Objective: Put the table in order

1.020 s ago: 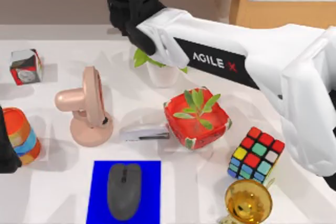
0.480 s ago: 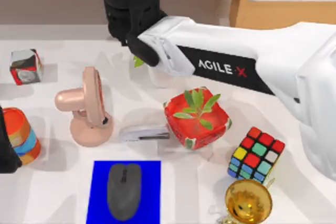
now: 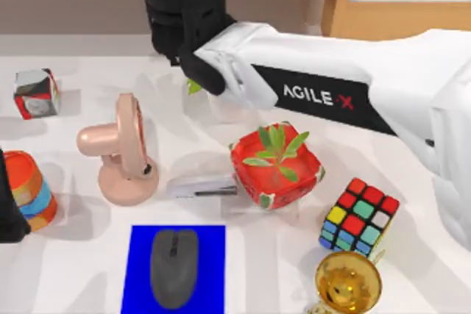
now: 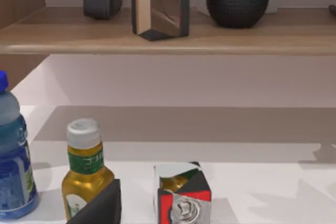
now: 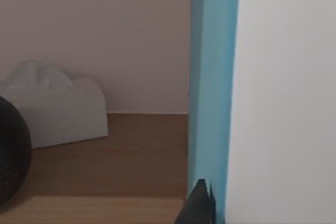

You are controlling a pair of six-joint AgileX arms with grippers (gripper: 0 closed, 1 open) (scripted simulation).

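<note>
The table (image 3: pixel 73 270) is spread across the top view, crowded with a red plant pot (image 3: pixel 276 167) at centre, a fan (image 3: pixel 121 148) at 9 o'clock and a mouse (image 3: pixel 174 266) at 6 o'clock, while the right arm (image 3: pixel 331 101) is stretched toward 12 o'clock, its grip state not discernible.

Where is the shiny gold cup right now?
In the top view, the shiny gold cup stands at the table's near edge on the right side, just below the colourful puzzle cube.
</note>
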